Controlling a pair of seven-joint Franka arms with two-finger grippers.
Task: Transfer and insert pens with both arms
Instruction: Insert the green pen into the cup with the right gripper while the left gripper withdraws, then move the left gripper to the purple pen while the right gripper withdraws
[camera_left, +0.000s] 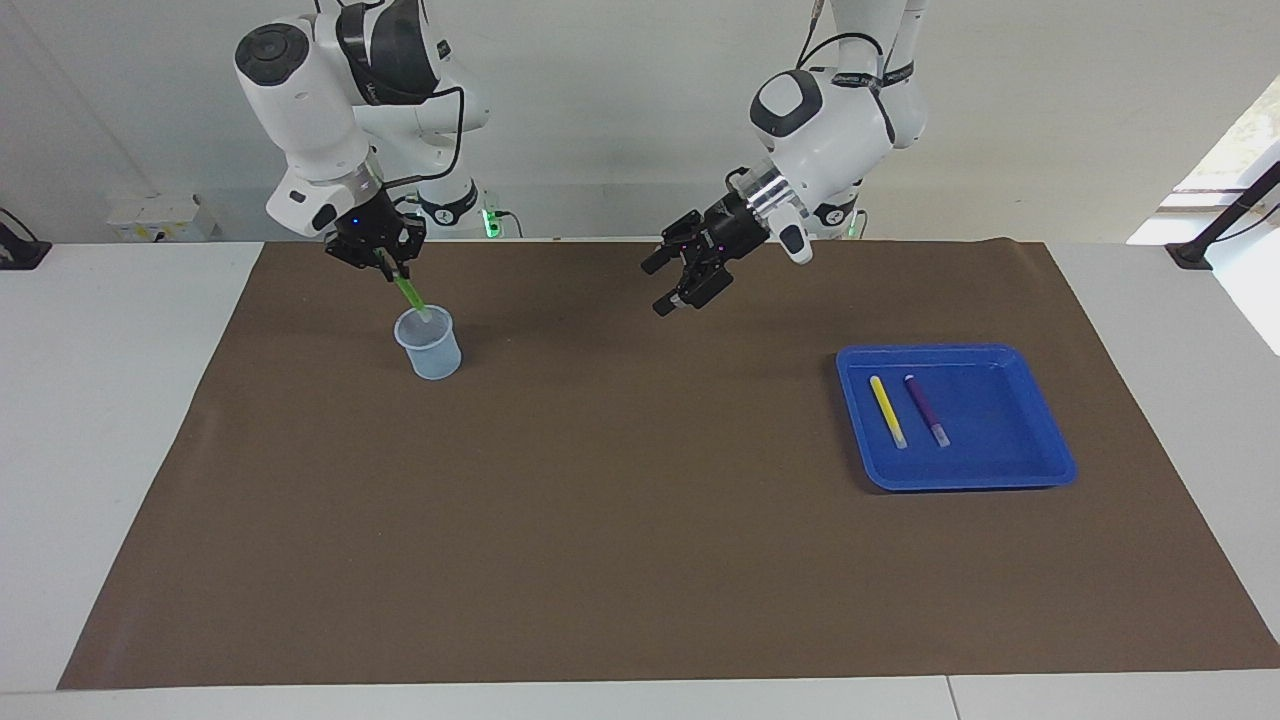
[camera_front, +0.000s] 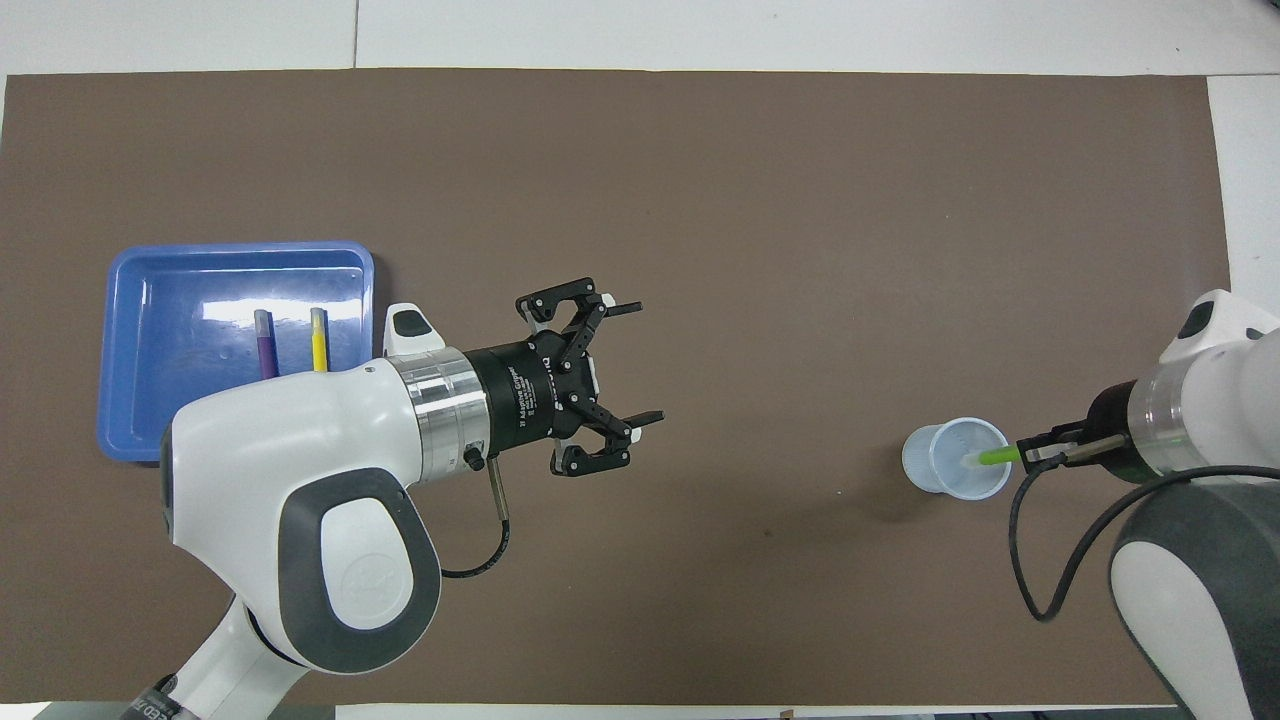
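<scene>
Here the green pen (camera_left: 408, 292) slants into the clear cup (camera_left: 430, 345) at upper left, seemingly pinched by the right tool (camera_left: 388, 262); releasing it comes next. The left tool (camera_left: 678, 282), spread, hangs mid-frame, with an unobstructed path to the yellow pen (camera_left: 887, 411) and purple pen (camera_left: 927, 409) in the blue tray (camera_left: 1040, 455) on the counter (camera_left: 640, 560).

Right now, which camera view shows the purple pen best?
The facing view: the purple pen lies fully visible in the blue tray. In the overhead view, the left arm covers part of this pen.
</scene>
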